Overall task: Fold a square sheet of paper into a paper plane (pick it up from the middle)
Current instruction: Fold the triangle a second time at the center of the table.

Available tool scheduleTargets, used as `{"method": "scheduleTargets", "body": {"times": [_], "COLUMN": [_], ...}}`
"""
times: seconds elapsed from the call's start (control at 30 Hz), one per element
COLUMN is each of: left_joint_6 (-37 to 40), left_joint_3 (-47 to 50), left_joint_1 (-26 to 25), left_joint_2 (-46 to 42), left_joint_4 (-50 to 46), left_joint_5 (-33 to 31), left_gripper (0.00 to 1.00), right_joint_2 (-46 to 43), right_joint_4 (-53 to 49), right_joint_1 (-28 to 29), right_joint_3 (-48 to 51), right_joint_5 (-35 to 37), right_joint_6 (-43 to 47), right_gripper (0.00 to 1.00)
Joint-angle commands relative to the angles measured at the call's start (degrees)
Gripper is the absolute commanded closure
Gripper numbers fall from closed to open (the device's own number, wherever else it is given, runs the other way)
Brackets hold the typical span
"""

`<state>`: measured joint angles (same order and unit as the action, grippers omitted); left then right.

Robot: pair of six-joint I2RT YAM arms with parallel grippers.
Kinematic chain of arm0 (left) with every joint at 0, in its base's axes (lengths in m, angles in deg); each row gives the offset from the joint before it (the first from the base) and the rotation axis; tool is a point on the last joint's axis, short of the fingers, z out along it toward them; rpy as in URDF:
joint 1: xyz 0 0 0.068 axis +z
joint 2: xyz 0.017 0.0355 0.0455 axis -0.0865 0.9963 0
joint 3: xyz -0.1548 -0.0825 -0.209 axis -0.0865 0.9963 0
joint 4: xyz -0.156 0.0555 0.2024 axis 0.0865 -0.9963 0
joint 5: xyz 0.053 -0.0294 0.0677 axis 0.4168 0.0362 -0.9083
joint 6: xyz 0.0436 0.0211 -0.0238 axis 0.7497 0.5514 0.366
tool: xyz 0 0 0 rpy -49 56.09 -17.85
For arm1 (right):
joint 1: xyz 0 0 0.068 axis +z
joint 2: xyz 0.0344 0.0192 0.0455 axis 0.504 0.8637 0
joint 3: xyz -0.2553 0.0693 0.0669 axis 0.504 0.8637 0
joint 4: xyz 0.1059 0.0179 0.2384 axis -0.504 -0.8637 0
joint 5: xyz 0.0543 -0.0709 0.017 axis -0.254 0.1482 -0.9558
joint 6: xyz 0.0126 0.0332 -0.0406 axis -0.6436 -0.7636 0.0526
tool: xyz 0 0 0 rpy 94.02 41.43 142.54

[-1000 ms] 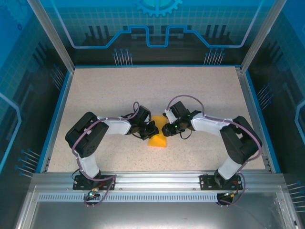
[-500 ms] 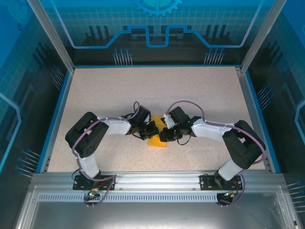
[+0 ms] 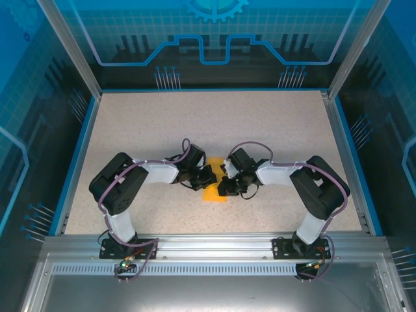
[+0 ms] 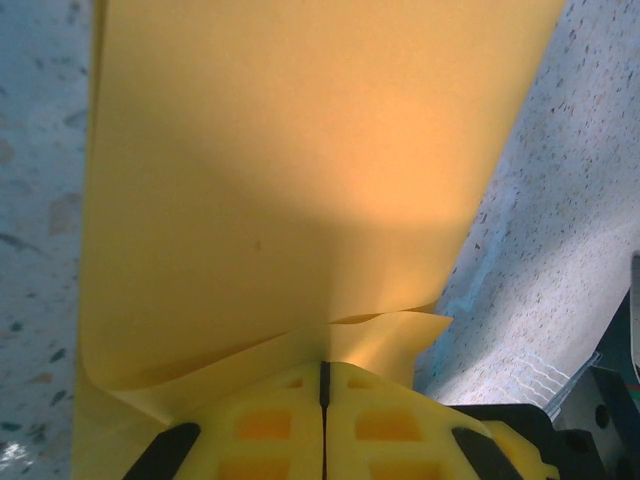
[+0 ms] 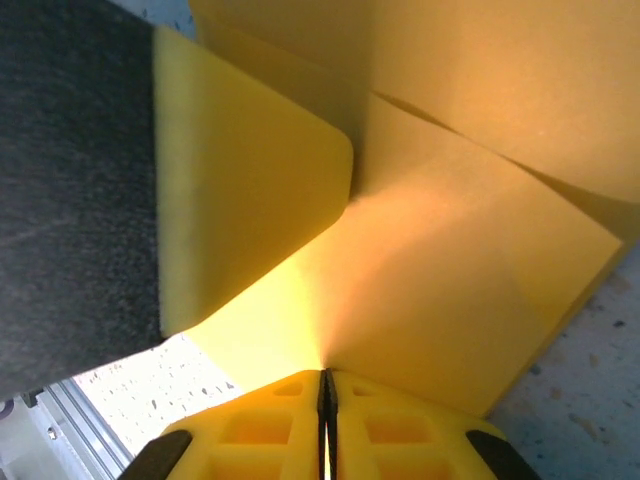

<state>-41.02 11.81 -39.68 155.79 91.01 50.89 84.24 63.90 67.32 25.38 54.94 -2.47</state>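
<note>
Since a second ago the right arm has folded in, its elbow drawn leftward, and the right gripper (image 3: 224, 185) has slid onto the folded paper (image 3: 213, 193), so less orange-yellow shows from above. The left gripper (image 3: 207, 177) has hardly moved. The paper lies mid-table between the two claws, bent into creased, overlapping layers that curl upward. In each wrist view the yellow pads meet with a paper edge pinched at the seam, though the overhead view likely hides how deep the grip goes. The speckled beige table (image 3: 260, 123) sits inside a blue-lit enclosure (image 3: 214, 39).
</note>
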Motion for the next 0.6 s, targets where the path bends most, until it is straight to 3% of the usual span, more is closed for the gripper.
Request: {"method": "scheduleTargets", "body": {"times": [0.0, 0.17, 0.37, 0.57], "left_joint_6": [1.31, 1.49, 1.59, 1.54], "left_joint_3": [0.59, 0.5, 0.25, 0.15], "left_joint_1": [-0.05, -0.05, -0.08, -0.02], "left_joint_2": [1.48, 1.51, 1.75, 2.11], "left_joint_4": [-3.79, -4.03, -3.95, -3.82], "left_joint_5": [-1.43, -1.52, -1.37, -1.17], "left_gripper": [0.94, 0.94, 0.94, 0.94], "right_joint_2": [1.36, -0.52, -3.84, -0.59], "right_joint_4": [-0.7, -1.43, -0.02, -2.0], "right_joint_1": [-1.15, -2.2, -2.01, -1.91], "right_joint_3": [1.5, 2.41, 2.78, 3.58], "right_joint_5": [-0.5, -0.57, -6.94, -5.05], "right_joint_6": [-0.17, 0.03, -0.11, 0.07], "right_gripper": [0.89, 0.88, 0.86, 0.86]}}
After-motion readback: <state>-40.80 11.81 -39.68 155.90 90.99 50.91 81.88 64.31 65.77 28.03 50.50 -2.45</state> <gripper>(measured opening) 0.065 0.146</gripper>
